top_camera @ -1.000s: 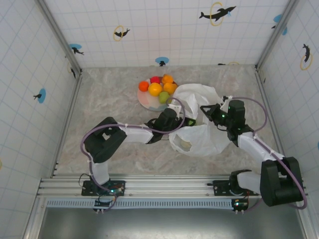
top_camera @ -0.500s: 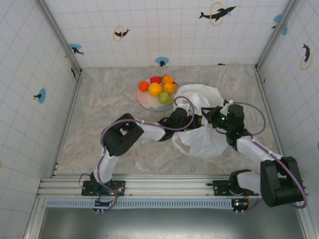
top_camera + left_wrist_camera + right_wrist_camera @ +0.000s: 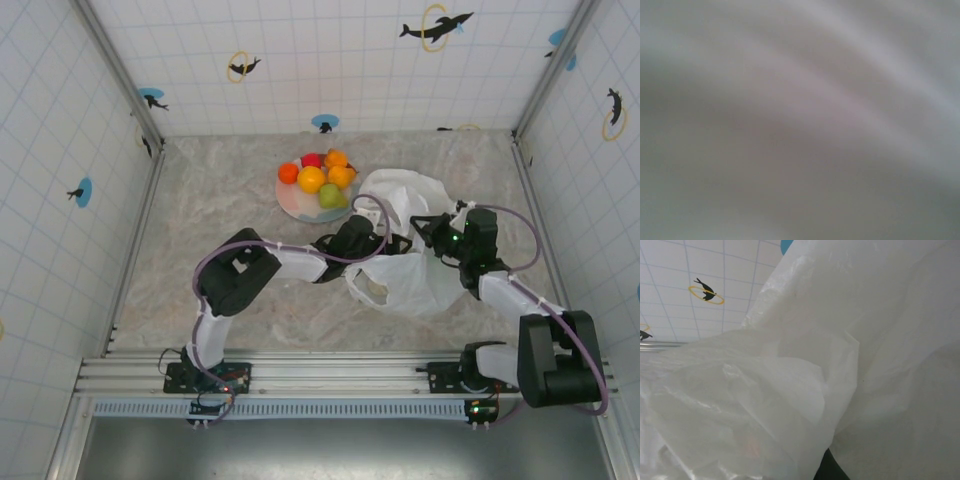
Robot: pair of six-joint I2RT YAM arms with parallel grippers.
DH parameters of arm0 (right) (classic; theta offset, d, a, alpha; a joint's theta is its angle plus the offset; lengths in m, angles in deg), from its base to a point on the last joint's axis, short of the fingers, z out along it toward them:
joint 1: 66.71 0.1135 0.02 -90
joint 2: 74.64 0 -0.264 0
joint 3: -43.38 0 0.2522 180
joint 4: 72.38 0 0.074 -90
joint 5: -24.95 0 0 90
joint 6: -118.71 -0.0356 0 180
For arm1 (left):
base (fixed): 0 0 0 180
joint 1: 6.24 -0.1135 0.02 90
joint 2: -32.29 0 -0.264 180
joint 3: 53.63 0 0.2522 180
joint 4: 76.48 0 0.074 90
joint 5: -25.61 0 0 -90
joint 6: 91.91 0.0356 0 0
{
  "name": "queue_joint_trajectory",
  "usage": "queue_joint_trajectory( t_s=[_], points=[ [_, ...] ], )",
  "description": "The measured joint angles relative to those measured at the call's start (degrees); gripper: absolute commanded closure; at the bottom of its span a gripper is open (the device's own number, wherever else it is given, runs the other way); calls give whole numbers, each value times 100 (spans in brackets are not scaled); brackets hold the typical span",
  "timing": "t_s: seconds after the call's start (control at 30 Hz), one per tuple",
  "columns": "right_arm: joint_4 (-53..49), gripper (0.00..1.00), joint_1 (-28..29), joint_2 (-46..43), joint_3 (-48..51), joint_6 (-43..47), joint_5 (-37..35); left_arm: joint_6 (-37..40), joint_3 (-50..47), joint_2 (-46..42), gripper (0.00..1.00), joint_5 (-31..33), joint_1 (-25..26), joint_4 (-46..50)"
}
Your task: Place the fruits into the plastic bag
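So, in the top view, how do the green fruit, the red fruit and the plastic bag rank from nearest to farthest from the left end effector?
1. plastic bag: the left end effector is right at its crumpled upper part.
2. green fruit: on the near edge of the plate.
3. red fruit: on the plate's far edge.
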Motion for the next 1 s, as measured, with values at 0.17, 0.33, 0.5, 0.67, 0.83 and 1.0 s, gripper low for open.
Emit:
queue_joint_trajectory(
  t_s=[0.17, 0.33, 0.5, 0.67, 0.83, 1.0],
  points=[
    [-142, 100, -177, 120, -2, 275, 164, 289, -328, -520, 2, -181, -42, 72],
    [-514, 100, -372, 245, -144, 662, 313, 684, -739, -1058, 4, -422, -68, 378],
    [-1036, 100, -516, 369, -592, 1209, 400, 1172, -1231, -1694, 5, -610, -85, 960],
    [-1357, 100, -581, 424, -905, 1644, 426, 1661, -1502, -2299, 5, -776, -227, 1582],
    [-1550, 100, -590, 461, -977, 1886, 426, 1945, -1714, -2835, 6, -968, -448, 1937],
    [-1694, 100, -599, 466, -979, 2048, 409, 2138, -1908, -3335, 5, -1521, -787, 2061]
  ],
)
